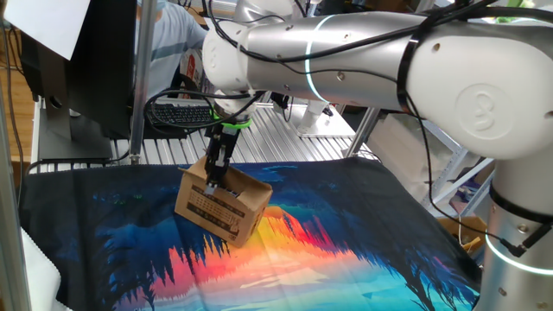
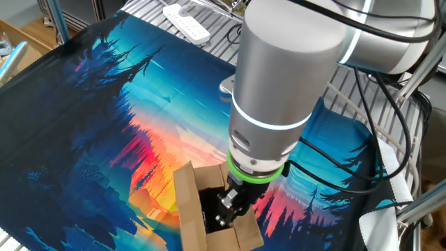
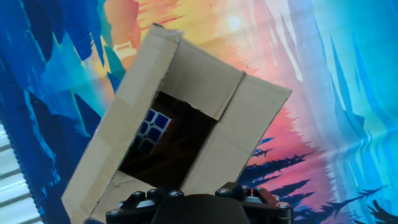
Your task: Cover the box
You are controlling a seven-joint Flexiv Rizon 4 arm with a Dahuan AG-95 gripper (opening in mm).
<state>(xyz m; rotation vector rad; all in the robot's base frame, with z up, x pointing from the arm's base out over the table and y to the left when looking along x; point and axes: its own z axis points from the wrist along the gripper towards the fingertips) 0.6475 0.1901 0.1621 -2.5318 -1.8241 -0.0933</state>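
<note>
Gripper (image 1: pixel 213 183) pointing straight down over the box (image 1: pixel 223 206), its fingertips at or just inside the open top. The fingers show in the fixed views, dipping into the box opening, and the jaws stand partly open. The hand view looks down past the black gripper body into the box interior, where a colour-tiled puzzle cube (image 3: pixel 152 125) lies in shadow.

The box rests on the printed cloth (image 1: pixel 346 233), turned at an angle to the cloth's edges, with its black-printed long side facing one fixed camera. In the other fixed view one long flap (image 2: pixel 187 202) stands nearly upright beside the gripper. In the hand view, flaps on three sides lie folded partly inward, leaving a dark central opening. The top is therefore not yet covered.

Risks, judged from this arrangement:
- A downward push on one flap could tip or slide the light box across the smooth cloth, since nothing braces it.
- The upright flap could spring back once released, as corrugated board resists its crease.
- Fingers lowered into the opening could snag a flap edge when withdrawn and lift the box.
- Flaps closed out of order could jam against each other.
</note>
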